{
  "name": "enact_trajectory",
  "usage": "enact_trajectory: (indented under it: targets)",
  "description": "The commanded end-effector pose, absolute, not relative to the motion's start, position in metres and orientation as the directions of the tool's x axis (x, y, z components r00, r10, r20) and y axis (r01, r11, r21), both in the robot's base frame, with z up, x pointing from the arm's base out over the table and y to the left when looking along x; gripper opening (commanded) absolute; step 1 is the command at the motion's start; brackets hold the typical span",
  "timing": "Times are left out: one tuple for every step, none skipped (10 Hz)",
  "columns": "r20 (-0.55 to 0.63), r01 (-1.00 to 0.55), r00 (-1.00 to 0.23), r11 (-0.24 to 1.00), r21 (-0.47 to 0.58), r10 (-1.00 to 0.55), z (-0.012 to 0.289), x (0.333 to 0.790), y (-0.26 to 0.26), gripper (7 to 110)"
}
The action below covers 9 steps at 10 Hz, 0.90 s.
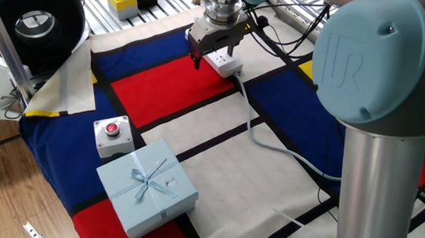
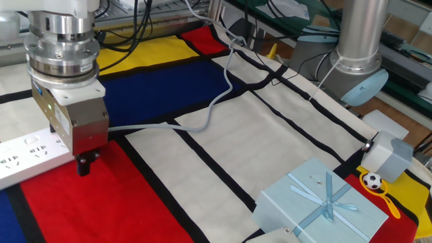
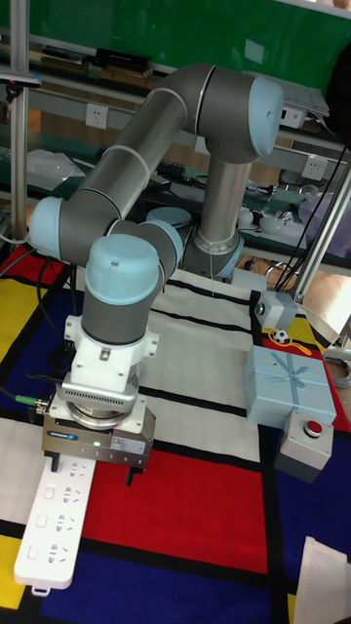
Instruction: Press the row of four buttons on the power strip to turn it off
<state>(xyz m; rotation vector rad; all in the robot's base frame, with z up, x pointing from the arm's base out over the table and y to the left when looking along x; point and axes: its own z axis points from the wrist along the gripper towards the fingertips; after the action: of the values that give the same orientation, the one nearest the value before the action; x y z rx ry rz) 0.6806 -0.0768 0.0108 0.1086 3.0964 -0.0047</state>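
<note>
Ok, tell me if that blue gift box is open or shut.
Shut: the blue gift box has its lid on, with a ribbon and bow tied across the top.
</note>
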Motion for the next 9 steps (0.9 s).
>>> enact_trajectory:
  targets:
    - [-0.041,0.077,-0.996,0.997,0.007,0.077,0.0106,0.6801,-0.0764,22]
    - [-0.041,0.075,-0.996,0.997,0.007,0.076,0.0106,0.6801,-0.0764,22]
    - [-0.041,0.074,-0.996,0.997,0.007,0.074,0.0109,0.6803,-0.0761,22]
    - [-0.040,0.075,-0.996,0.997,0.006,0.076,0.0114,0.6802,-0.0747,22]
    - [-0.040,0.079,-0.996,0.997,0.006,0.079,0.0114,0.6805,-0.0718,22]
    - [-0.041,0.078,-0.996,0.997,0.007,0.079,0.0104,0.6808,-0.0711,22]
    - [-0.041,0.077,-0.996,0.997,0.004,0.077,0.0099,0.6805,-0.0726,22]
    - [-0.042,0.072,-0.997,0.997,0.001,0.072,0.0107,0.6799,-0.0746,22]
    - [-0.037,0.054,-0.998,0.999,-0.008,0.054,0.0189,0.6800,-0.0804,22]
